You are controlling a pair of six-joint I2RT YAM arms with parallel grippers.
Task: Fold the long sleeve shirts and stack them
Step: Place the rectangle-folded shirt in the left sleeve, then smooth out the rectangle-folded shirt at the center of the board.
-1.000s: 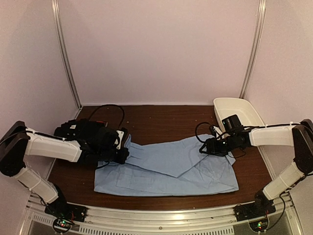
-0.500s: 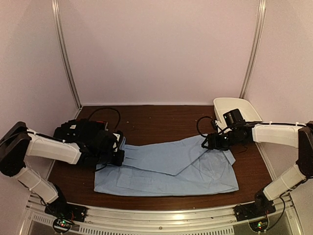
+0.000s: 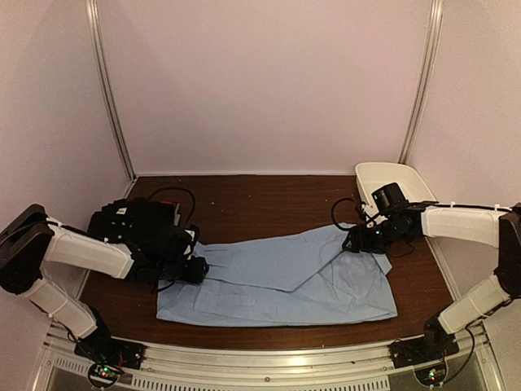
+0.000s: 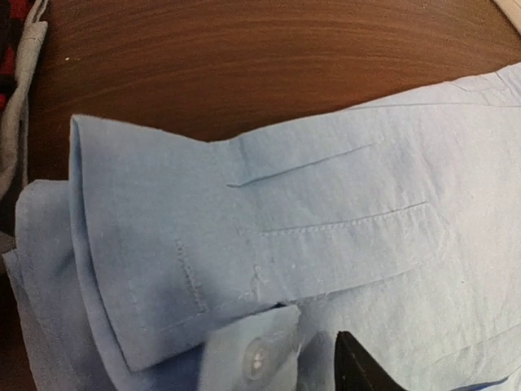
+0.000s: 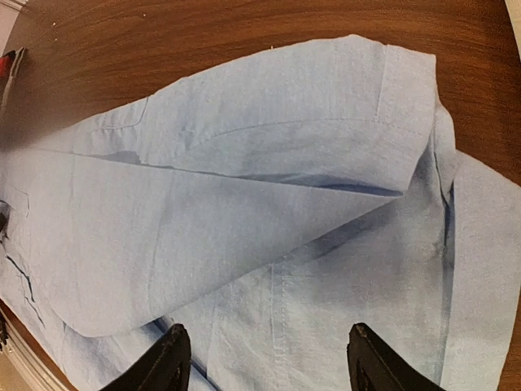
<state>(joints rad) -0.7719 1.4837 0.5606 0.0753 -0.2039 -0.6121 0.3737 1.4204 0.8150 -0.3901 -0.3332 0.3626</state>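
Observation:
The light blue long sleeve shirt lies flat across the brown table, one sleeve folded along its back edge. The sleeve's buttoned cuff fills the left wrist view. My left gripper sits low at the shirt's left end, jaws apart. Only one dark fingertip shows, beside the cuff's button flap. My right gripper hangs open over the shirt's right end with nothing between its fingers. The black shirt is bunched at the back left, partly hidden by my left arm.
A white rectangular tub stands at the back right corner, just behind my right arm. Black cables loop over the table near the black shirt and by the right wrist. Pale walls close in three sides.
My left gripper opened, let go of the cuff and drew back toward the near left. The right gripper shifted slightly back and right, staying open. The sleeve now lies flat.

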